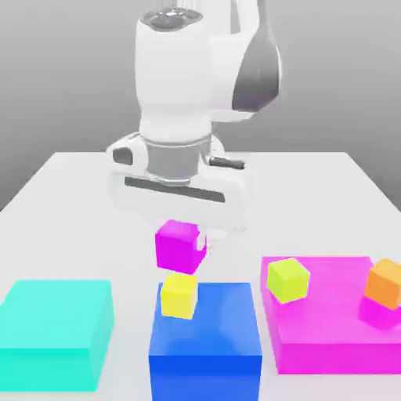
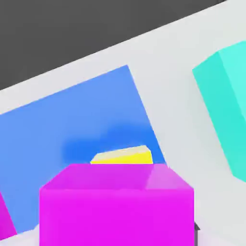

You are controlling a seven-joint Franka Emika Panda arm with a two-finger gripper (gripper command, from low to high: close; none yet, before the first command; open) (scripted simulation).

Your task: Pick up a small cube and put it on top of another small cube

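The exterior view looks across the white table (image 1: 70,168) from slightly above, facing the arm from in front of the blocks. The hand view sits close above the magenta cube (image 2: 116,206) and looks down. Both views share the yellow cube (image 1: 179,295), the blue block (image 1: 211,333) and the cyan block (image 1: 55,333).

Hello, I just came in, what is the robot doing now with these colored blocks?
The gripper holds a small magenta cube in the air, just above a small yellow cube. The yellow cube sits on a big blue block. The magenta cube does not yet rest on it. A lime cube and an orange cube lie on the big magenta block nearby.
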